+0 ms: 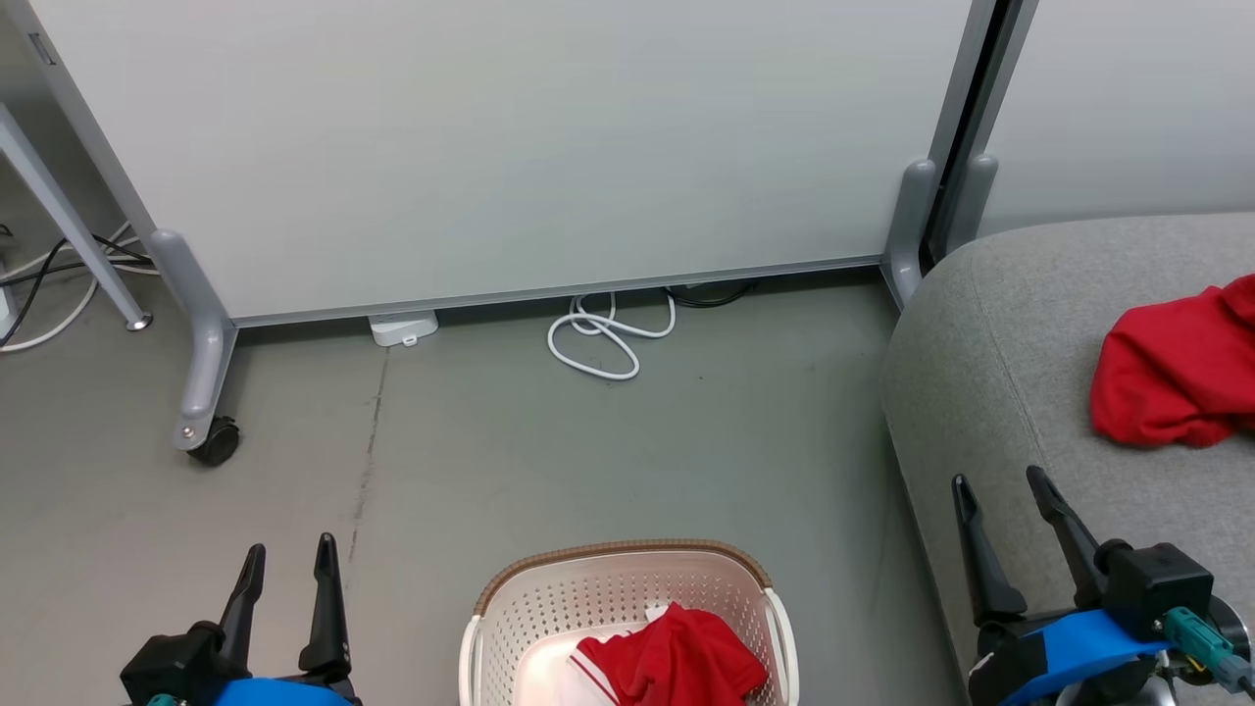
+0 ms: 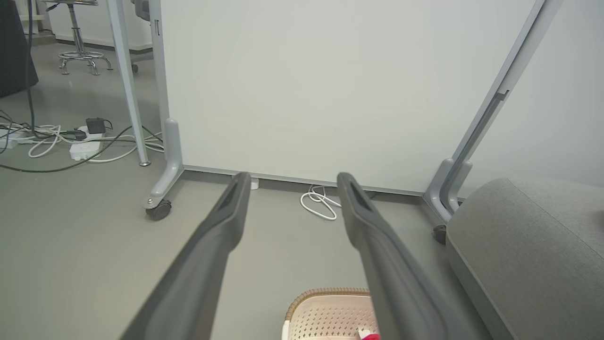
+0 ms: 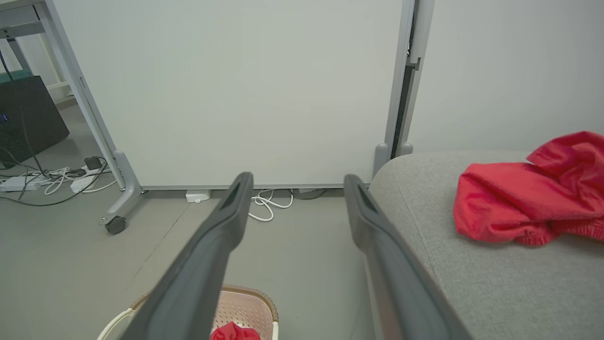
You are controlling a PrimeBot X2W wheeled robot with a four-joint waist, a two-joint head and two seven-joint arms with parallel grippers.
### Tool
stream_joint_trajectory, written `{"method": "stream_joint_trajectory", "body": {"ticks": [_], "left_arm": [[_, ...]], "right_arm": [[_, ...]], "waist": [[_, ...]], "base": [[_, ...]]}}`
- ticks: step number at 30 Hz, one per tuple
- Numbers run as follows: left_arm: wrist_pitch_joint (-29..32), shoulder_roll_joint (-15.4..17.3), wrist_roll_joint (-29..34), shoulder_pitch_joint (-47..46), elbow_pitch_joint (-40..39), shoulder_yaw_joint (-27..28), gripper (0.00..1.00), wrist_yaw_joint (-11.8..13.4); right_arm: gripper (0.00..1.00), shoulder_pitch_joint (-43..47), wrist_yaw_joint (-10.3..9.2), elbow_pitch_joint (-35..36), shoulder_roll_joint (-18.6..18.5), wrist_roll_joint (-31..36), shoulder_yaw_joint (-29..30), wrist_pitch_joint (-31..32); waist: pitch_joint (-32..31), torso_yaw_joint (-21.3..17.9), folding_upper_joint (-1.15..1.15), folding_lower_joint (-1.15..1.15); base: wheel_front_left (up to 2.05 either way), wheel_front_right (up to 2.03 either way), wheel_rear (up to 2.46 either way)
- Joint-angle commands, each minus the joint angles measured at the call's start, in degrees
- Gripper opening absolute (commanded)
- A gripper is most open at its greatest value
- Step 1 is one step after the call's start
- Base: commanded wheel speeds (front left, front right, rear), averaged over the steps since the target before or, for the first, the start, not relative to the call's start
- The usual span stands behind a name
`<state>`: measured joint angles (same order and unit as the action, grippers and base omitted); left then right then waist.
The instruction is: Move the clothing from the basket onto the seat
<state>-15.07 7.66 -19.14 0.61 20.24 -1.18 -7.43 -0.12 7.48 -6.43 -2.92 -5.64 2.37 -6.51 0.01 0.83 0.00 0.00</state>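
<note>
My left end effector (image 1: 291, 554) and right end effector (image 1: 998, 485), both spread wide and empty, flank the basket (image 1: 618, 546). Inside it: one red garment (image 1: 677, 662). Right of the basket: the seat (image 1: 990, 373), bearing a second red garment (image 1: 1172, 368), plain in my right wrist view; my left wrist view catches the basket's garment as a sliver.

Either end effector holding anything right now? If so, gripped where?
Nothing held. Left end effector and right end effector both open, empty. One bright red fabric garment lies in the cream perforated plastic basket, untouched.
</note>
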Motion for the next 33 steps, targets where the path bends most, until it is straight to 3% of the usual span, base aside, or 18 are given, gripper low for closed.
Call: {"method": "stream_joint_trajectory", "body": {"ticks": [1,21,33], "left_arm": [[-0.1,0.3,0.0,0.1,0.1,-0.1,1.0,-0.1],[-0.1,0.3,-0.1,-0.8,0.0,-0.2,1.0,-0.1],[-0.1,0.8,-0.1,-3.2,0.2,-2.6,1.0,-0.1]], "right_arm": [[1.0,0.9,0.03,0.2,0.0,-0.2,-0.1,0.4],[1.0,0.4,0.02,-0.1,0.0,-1.0,-1.0,0.9],[1.0,-1.8,0.02,1.4,0.0,-1.6,-3.5,0.1]], "waist": [[0.0,0.0,0.0,0.0],[1.1,-1.2,0.0,0.0],[7.5,-5.6,0.0,0.0]], "base": [[0.0,0.0,0.0],[0.0,0.0,0.0],[0.0,0.0,0.0]]}}
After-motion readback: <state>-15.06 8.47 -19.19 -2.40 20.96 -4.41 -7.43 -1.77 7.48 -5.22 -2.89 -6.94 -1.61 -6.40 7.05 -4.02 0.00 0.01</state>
